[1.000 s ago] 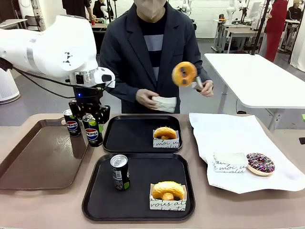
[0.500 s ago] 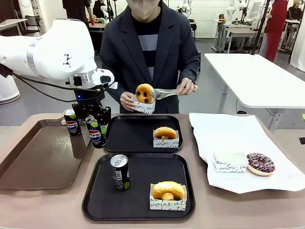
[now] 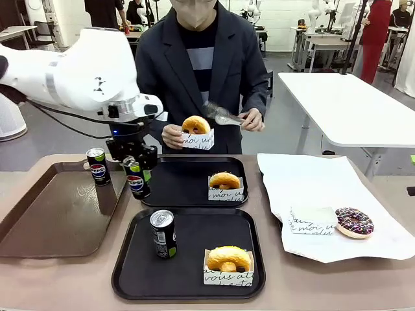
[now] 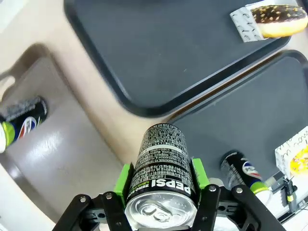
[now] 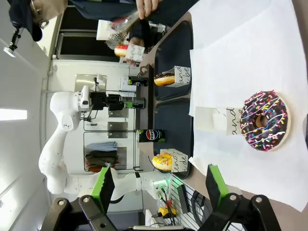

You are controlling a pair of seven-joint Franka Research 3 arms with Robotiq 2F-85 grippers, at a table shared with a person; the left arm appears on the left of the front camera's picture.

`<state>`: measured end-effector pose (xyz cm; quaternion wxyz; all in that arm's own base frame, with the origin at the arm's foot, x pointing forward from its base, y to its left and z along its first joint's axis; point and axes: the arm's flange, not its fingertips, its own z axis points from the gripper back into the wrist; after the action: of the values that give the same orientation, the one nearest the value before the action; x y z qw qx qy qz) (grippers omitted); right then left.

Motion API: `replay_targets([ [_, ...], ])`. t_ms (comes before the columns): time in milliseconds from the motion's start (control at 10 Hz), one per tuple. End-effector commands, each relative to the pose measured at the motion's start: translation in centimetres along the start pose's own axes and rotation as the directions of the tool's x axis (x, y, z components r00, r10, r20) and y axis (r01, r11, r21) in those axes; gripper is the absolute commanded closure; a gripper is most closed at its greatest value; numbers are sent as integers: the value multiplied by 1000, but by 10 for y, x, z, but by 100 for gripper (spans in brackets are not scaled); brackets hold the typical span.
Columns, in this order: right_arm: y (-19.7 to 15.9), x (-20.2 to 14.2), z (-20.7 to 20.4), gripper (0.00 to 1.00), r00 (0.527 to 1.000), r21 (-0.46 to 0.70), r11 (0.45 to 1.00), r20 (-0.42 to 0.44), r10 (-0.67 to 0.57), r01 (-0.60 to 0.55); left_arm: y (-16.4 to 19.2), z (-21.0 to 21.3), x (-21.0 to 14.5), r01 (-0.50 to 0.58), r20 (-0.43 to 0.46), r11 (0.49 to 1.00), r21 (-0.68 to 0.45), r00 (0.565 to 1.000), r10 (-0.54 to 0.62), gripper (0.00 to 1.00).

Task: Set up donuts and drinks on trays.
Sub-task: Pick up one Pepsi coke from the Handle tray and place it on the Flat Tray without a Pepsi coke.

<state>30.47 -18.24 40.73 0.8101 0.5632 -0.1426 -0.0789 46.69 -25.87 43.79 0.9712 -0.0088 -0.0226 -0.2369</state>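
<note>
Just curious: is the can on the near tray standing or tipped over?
Upright: the Pepsi can stands on its base on the near black tray, silver top up.

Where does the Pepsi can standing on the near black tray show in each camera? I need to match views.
Front view: standing can lower centre-left, on the left of the near tray.
Left wrist view: standing can lower right, just right of the gripped can.
Right wrist view: standing can left of centre, turned sideways.
Shared landmark: sleeved donut on that same tray, seen in all three.
</note>
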Motion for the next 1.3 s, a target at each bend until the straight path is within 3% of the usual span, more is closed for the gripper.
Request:
replay_targets([
  [0,-1,1,-1,0,1000,21,1000,9,11,-11,-18,-7,43,43,31,998,38,999,-45,41],
  [100,-1,1,-1,0,1000,21,1000,9,11,-11,-13,-8,39,27,14,999,38,1000,-28,41],
  [400,-1,1,-1,0,1000,21,1000,9,11,-11,65,55,-66,55,4,994,97,998,-56,41],
  [600,-1,1,-1,0,1000,21,1000,9,11,-11,98,69,-120,58,-9,991,117,998,-57,41],
  [1000,-1,1,-1,0,1000,21,1000,9,11,-11,97,70,-107,-2,24,996,87,1000,0,41],
  [1100,-1,1,-1,0,1000,21,1000,9,11,-11,104,74,-134,27,-7,994,105,1000,-26,41],
  [1200,-1,1,-1,0,1000,21,1000,9,11,-11,104,74,-134,27,-7,994,105,1000,-26,41],
])
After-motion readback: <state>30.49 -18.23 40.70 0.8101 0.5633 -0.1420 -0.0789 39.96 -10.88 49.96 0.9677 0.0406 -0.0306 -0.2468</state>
